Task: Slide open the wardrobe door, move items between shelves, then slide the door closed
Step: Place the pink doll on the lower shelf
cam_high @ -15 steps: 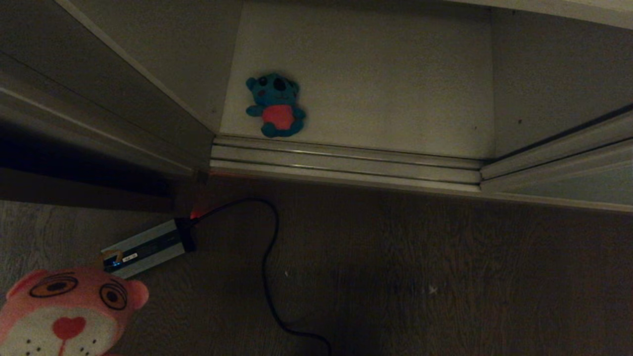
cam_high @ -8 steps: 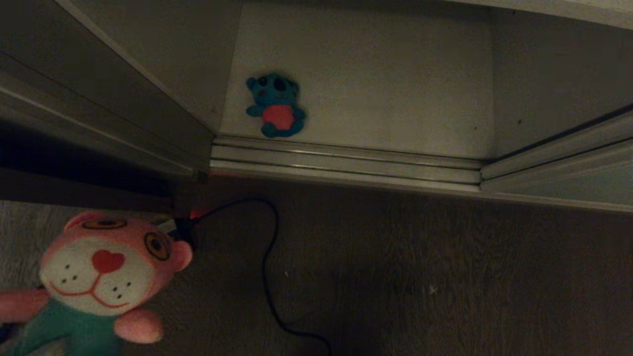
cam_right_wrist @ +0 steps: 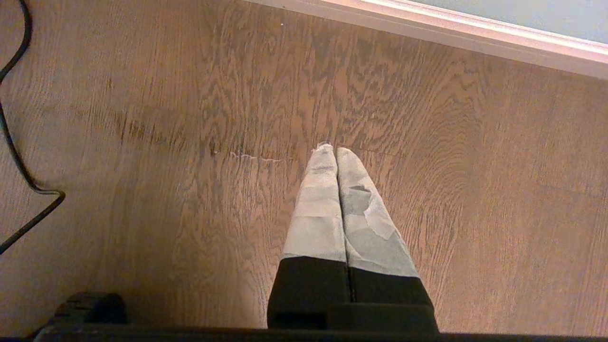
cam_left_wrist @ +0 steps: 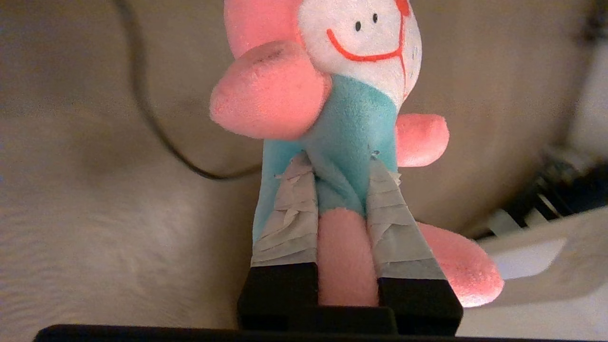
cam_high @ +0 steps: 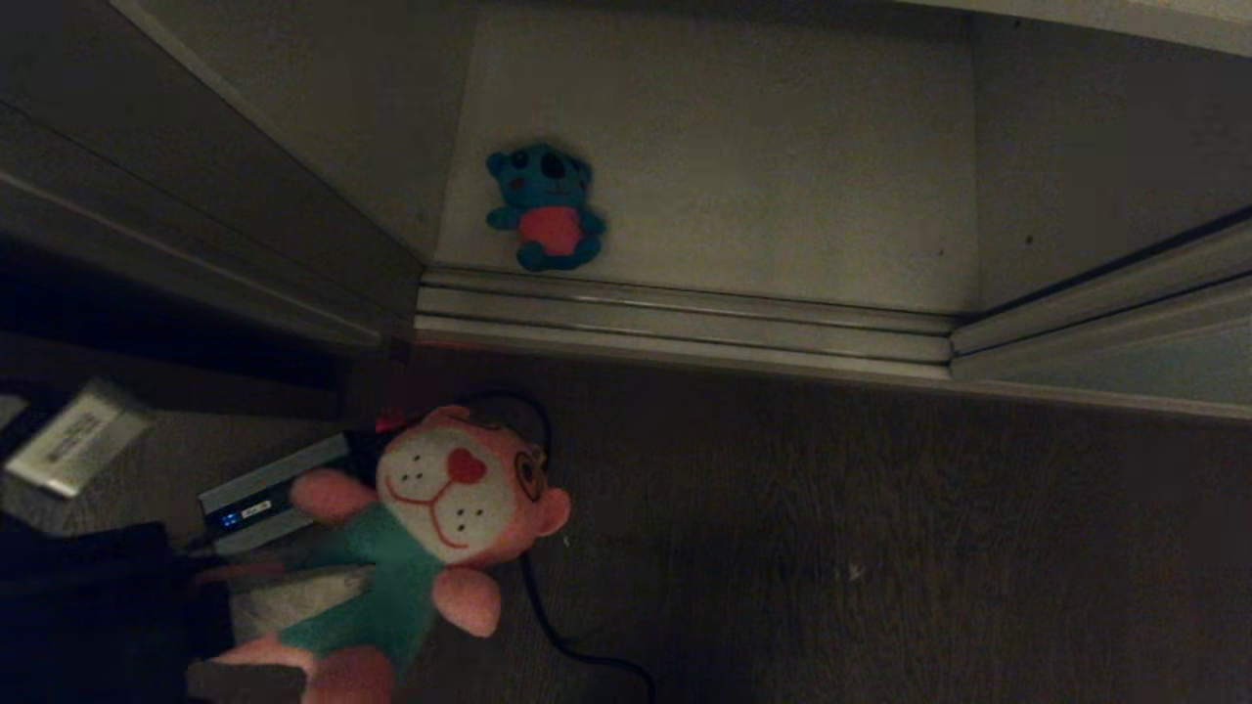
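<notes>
The left gripper (cam_left_wrist: 339,190) is clamping the pink plush toy (cam_high: 421,548) at its lower body, jaws narrowed onto the soft, light, compressible stuffing. It is hanging low over the floor (cam_high: 880,548), still some way from the bottom shelf (cam_high: 782,196). The right gripper (cam_right_wrist: 335,152) is resting closed and empty.

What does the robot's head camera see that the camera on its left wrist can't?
Only the head view shows the teal bear lying on the wardrobe shelf, behind the door tracks, and the small silver box on the floor. Only the left wrist view shows the left gripper up close, its taped fingers squeezing the teal shirt of the pink toy. Both show the pink toy, the black cable and the wooden floor.
</notes>
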Tool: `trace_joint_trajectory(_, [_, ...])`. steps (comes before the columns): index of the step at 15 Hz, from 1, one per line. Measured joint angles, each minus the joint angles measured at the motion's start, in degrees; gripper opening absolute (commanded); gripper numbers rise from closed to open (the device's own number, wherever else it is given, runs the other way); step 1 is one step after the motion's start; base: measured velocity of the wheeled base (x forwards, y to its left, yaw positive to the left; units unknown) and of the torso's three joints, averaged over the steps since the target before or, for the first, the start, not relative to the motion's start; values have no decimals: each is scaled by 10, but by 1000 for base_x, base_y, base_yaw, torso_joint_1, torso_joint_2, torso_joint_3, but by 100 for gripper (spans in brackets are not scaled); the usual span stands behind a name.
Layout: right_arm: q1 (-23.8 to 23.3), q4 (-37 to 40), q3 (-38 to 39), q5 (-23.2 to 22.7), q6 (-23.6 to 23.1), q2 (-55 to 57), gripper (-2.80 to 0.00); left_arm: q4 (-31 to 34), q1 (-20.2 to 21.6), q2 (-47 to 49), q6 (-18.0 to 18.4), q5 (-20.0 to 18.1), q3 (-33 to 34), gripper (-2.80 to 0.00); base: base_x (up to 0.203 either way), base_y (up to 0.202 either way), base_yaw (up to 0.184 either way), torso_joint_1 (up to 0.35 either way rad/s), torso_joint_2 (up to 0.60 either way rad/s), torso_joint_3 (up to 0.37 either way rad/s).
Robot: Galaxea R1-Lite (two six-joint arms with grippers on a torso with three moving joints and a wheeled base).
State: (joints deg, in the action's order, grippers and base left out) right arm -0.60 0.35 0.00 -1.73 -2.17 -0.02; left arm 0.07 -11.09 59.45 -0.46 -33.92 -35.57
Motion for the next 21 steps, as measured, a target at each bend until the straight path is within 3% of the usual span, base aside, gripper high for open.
trace_joint_trajectory(2, [0,0,0,0,0,0,-280,-4,-40,74,1,15,-39,-280,0,0,0,0,0,0])
trace_joint_trajectory(5, [0,0,0,0,0,0,-280,-52,-96,184,-7,69,-104,-280,0,0,0,0,0,0])
trace_joint_trajectory(10, [0,0,0,0,0,0,-280,-127,-179,345,-78,199,-275,-280,0,0,0,0,0,0])
trace_joint_trajectory(16, [0,0,0,0,0,0,-280,-219,-195,529,-152,359,-476,-280,0,0,0,0,0,0])
trace_joint_trajectory(21, [0,0,0,0,0,0,-280,-328,-196,647,-159,420,-569,-280,0,0,0,0,0,0])
